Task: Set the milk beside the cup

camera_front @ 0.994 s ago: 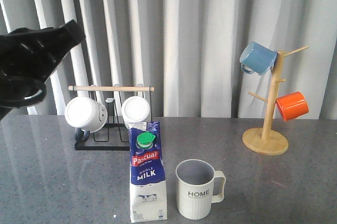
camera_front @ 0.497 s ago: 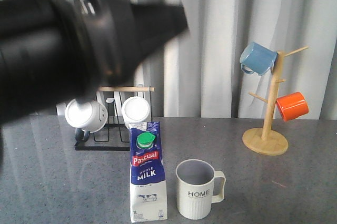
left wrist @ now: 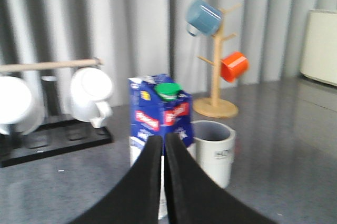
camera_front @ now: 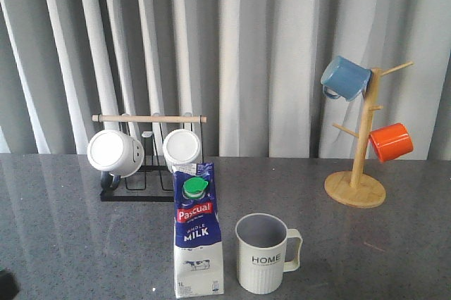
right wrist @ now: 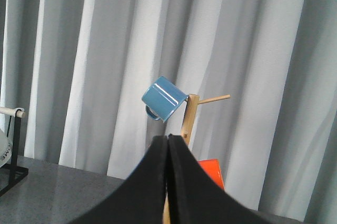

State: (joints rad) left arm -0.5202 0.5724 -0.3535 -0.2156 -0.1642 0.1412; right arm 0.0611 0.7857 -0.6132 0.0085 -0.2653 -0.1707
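Note:
The milk (camera_front: 197, 236), a blue-and-white carton with a green cap, stands upright near the table's front edge. The cup (camera_front: 262, 258), an off-white ribbed mug lettered "HOME", stands just to its right with a small gap between them. Both show in the left wrist view, the milk (left wrist: 158, 105) and the cup (left wrist: 215, 148). My left gripper (left wrist: 163, 139) is shut and empty, short of the carton and apart from it. My right gripper (right wrist: 168, 138) is shut and empty, held up facing the curtain. Only the tip of the left gripper shows in the front view, at the lower left corner.
A black rack (camera_front: 144, 187) with a wooden bar holds two plain white mugs (camera_front: 114, 152) behind the milk. A wooden mug tree (camera_front: 359, 145) at the back right carries a blue mug (camera_front: 344, 78) and an orange mug (camera_front: 390, 141). A curtain hangs behind the table.
My left arm swept across the front view from the upper left and has dropped to its lower left corner. The milk and the cup have not moved.

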